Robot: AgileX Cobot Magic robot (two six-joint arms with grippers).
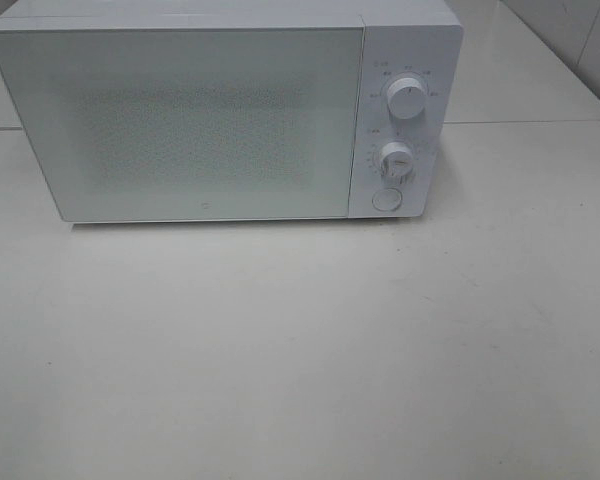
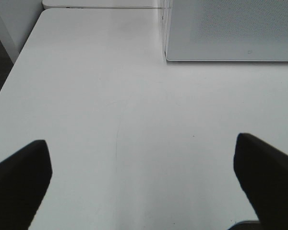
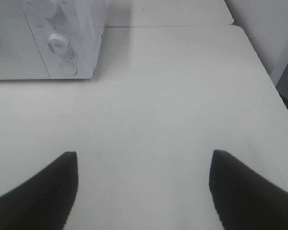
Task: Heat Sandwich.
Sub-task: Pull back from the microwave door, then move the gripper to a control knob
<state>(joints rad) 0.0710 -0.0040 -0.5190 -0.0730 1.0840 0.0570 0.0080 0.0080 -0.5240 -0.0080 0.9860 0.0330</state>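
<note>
— Two sets of jaws, both spread wide with nothing between them: left gripper (image 2: 141,143) and right gripper (image 3: 144,153) each hang over bare table (image 1: 300,350).
— Where's the sandwich?
— Nowhere I can see. The microwave (image 1: 225,115) sits at twelve o'clock on the table, its door (image 1: 180,140) shut and frosted; whether the sandwich is inside, I cannot tell.
— So what's sensible next?
— I'd guess the controls at the door's three o'clock. The round button (image 1: 386,198), at six o'clock from the lower dial (image 1: 396,160), suits the right gripper: approach squarely, press with one fingertip, and avoid nudging the dial. Keep the left gripper clear of the door's swing.
</note>
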